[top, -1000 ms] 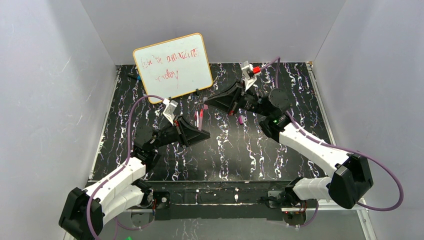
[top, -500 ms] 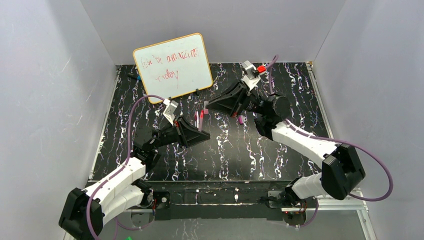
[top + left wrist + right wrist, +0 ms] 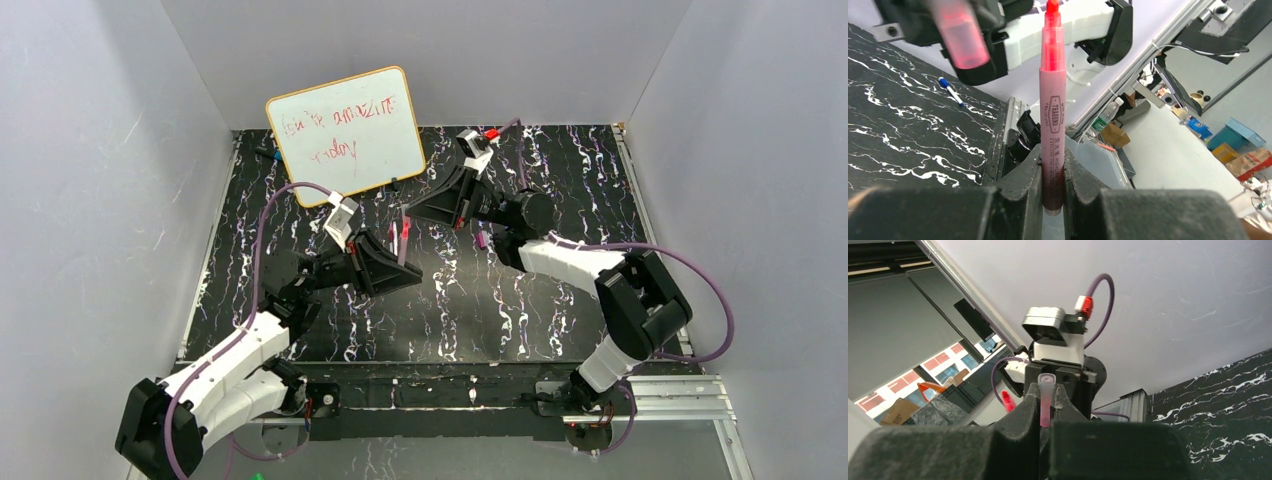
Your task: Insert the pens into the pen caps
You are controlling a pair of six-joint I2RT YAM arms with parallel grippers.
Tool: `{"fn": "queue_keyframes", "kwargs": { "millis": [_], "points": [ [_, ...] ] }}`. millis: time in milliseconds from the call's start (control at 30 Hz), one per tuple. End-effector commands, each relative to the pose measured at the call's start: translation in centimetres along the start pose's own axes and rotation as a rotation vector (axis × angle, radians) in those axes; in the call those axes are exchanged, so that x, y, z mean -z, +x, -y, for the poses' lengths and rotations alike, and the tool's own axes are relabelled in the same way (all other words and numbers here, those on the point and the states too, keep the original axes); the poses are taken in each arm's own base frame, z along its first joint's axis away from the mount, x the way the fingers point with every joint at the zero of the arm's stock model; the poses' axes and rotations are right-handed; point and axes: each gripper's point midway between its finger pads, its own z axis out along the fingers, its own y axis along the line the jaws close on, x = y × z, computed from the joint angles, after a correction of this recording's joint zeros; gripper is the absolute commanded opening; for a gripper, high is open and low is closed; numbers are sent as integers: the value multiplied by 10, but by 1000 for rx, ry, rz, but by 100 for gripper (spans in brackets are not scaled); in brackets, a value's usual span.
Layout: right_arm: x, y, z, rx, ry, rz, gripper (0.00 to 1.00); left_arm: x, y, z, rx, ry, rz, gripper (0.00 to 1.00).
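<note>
The left wrist view shows the left gripper (image 3: 1053, 175) clamped on the pink pen (image 3: 1053, 100), tip up; from above that pen is a sliver over the table (image 3: 450, 300), near the centre; only the right wrist view shows the right gripper (image 3: 1046, 412) pinching a magenta cap (image 3: 1046, 390)

Tally:
- 2 grippers: left gripper (image 3: 1053, 151), right gripper (image 3: 1046, 390)
- 1 pink highlighter pen (image 3: 1053, 100)
- 1 pink pen cap (image 3: 1046, 402)
- 1 whiteboard (image 3: 347, 132)
- 1 blue-tipped marker (image 3: 950, 91)
- 1 small magenta piece (image 3: 482, 239); pen or cap, cannot tell
</note>
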Motion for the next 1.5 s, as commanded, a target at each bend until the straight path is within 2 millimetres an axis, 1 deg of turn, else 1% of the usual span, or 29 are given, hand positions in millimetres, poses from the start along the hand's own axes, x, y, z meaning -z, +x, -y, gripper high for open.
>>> {"fn": "queue_keyframes", "kwargs": {
  "millis": [0,133,233,367,467,600,767,867,967,1200,1467],
  "points": [
    [3,-16,-62,228,-240,33,1,-3,-6,21,-77,78,-20,0],
    [5,-23,-61,244,-233,40,1,-4,-2,14,-65,63,-24,0],
    [8,-32,-61,261,-225,55,1,-2,2,9,-57,52,-27,0],
    [11,-40,-65,278,-223,69,1,0,7,1,-45,28,-18,0],
    [11,-40,-66,280,-223,70,1,-1,4,-3,-47,10,3,0],
    [11,-41,-62,281,-217,80,1,-7,-3,-3,-55,17,12,0],
    [8,-46,-69,295,-236,84,1,-13,0,-10,-31,15,-5,0],
    [6,-47,-71,301,-243,78,1,-15,3,-13,-24,13,-6,0],
    [7,-46,-71,300,-242,75,1,-16,0,-12,-32,16,0,0],
    [13,-38,-67,289,-219,70,1,-17,-8,-5,-55,24,28,0],
    [16,-34,-66,283,-211,68,1,-19,-16,-3,-67,22,55,0]
  ]
}}
